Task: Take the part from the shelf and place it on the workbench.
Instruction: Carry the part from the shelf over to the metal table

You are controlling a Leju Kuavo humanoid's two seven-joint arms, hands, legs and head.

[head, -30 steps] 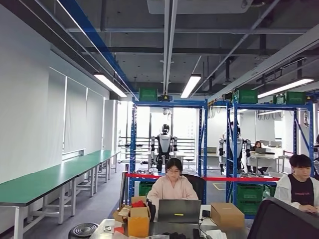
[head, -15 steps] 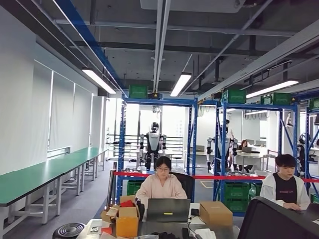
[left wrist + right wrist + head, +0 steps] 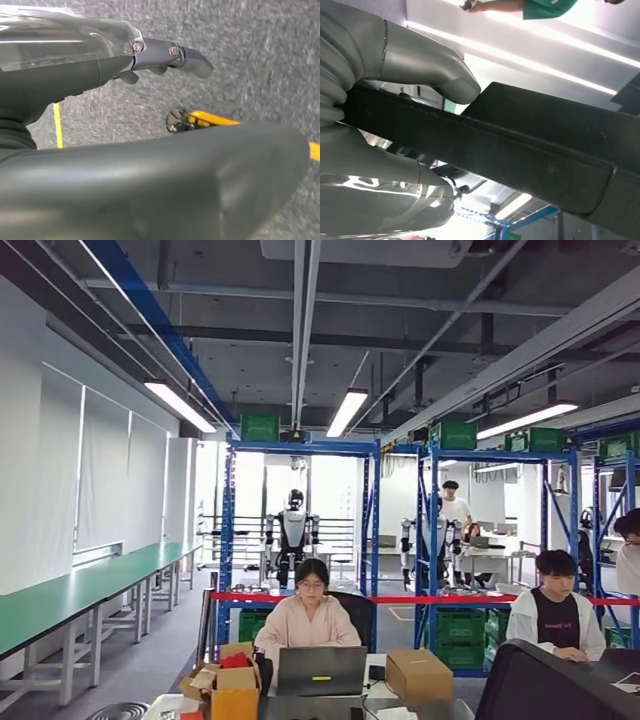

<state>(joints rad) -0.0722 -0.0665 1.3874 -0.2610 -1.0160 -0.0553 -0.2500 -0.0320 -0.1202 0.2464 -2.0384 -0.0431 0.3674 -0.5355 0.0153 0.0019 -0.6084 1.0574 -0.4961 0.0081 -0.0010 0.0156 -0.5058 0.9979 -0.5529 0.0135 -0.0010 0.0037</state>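
The long green tabletop (image 3: 90, 585) of the workbench runs along the left wall in the head view, receding ahead and to the left of the robot; this is judged to be the placing surface. Blue shelf frames (image 3: 298, 448) stand further ahead, beyond a desk where seated people work. The part (image 3: 531, 145) is not on a shelf: it is a dark, flat, elongated bar clamped in the right hand (image 3: 369, 155), with a silver thumb on one face and silver fingers on the opposite face. Its long axis runs straight out from the wrist and extends well beyond the fingertips. The left hand (image 3: 113, 55) hangs over the grey floor (image 3: 245, 60) with fingers extended and nothing held. The governing relation: the part is on the robot's right side while the tabletop lies to its left and well apart, so the placing is judged to require a turn and approach toward the left first.
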